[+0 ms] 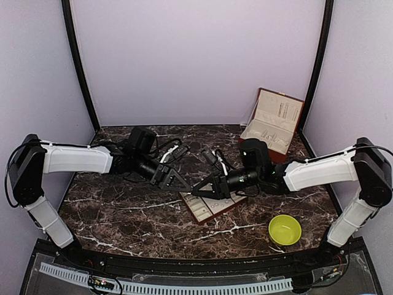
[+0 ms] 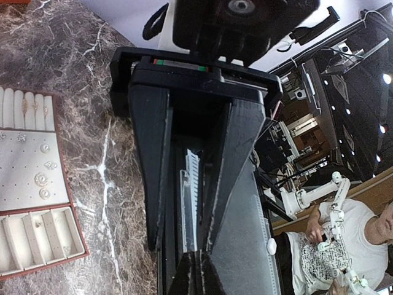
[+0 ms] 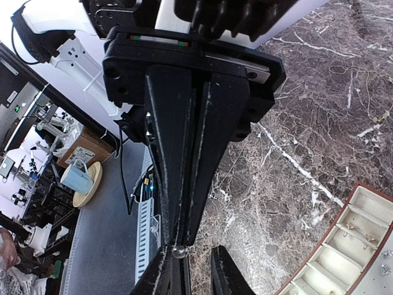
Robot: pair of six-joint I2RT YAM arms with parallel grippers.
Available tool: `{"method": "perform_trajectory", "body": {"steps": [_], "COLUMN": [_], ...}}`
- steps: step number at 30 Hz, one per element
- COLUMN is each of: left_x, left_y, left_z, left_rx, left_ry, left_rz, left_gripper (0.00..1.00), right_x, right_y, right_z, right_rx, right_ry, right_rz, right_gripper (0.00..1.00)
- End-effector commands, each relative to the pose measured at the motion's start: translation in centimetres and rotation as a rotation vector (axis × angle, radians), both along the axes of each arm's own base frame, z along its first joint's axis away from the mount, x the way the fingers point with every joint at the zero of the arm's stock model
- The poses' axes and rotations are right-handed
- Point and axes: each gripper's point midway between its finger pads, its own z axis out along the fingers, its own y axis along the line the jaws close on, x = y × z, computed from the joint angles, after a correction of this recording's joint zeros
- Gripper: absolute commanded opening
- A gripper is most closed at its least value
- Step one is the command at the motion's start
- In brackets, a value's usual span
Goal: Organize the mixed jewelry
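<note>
We find the right gripper (image 3: 179, 241) with fingers nearly together, a tiny silvery bead (image 3: 178, 251) at their tips that we cannot tell is pinched, nose to nose with the tightly closed left gripper (image 2: 196, 253) just above the far corner of the tray (image 1: 212, 208), where more jewelry (image 2: 43, 178) lies.

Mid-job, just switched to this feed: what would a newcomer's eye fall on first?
The left gripper and right gripper meet tip to tip at the centre of the table, beside the cream-lined tray, with a tiny silvery bead at the right one's tips. A yellow-green bowl glows at front right, and the reddish-brown box stands open at back right.
</note>
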Motion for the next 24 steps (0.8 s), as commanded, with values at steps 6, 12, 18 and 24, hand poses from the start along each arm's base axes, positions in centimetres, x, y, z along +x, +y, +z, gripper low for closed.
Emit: {"method": "perform_trajectory", "body": {"steps": [6,12,18,24], "left_x": [-1.0,-1.0,-0.9,-0.9], "left_y": [0.0,0.0,0.0,0.0], "left_z": [2.7,2.7,2.8,2.8], "left_rx": [-0.06,-0.057,-0.06,-0.06], "left_ry": [0.003,-0.002,-0.008,-0.009], "left_rz": [-0.042,-0.034,-0.03,-0.03], "left_gripper": [0.0,0.0,0.0,0.0], "right_x": [-0.1,-0.6,-1.1,-1.2], "right_y": [-0.6,0.0,0.3,0.9], "right_z": [2.1,1.8,1.7,1.6], "right_rx": [0.083,0.069,0.064,0.068], "right_ry": [0.002,0.011,0.023,0.027], "right_rz": [0.011,0.041,0.059,0.073], "right_gripper": [0.28,0.28,0.27,0.26]}}
